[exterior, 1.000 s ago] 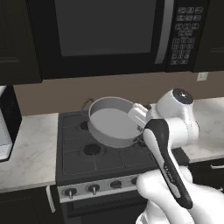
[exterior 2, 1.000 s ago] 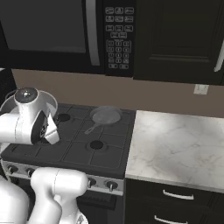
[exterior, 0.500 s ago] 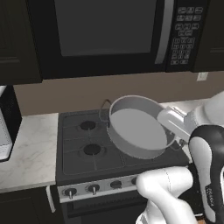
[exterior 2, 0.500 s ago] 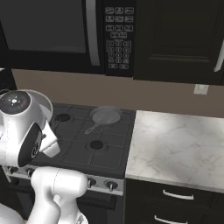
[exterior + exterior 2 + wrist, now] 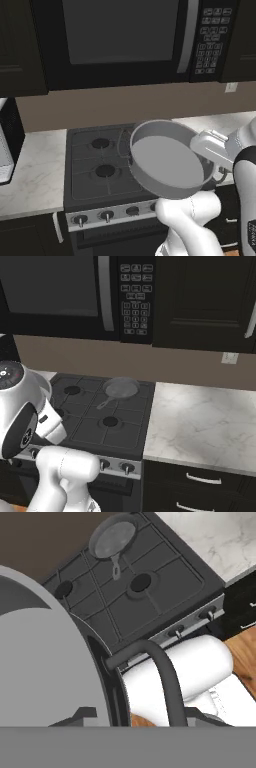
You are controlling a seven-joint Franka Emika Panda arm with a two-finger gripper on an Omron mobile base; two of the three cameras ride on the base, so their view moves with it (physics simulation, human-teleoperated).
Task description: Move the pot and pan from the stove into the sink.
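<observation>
Pot held aloft, tilted, clear of stove, over its front right part. Pincer clamped on pot rim beside loop handle; fingertips mostly hidden in hand view. Pan sits on stove's rear right burner, well beyond pincer, handle pointing toward front. Marble desk right of stove.

Pot up off the stove, pan on it

We see the pot raised above the stove's near right part; the pan sits on the far right burner, counter to the stove's right, microwave above.
</observation>
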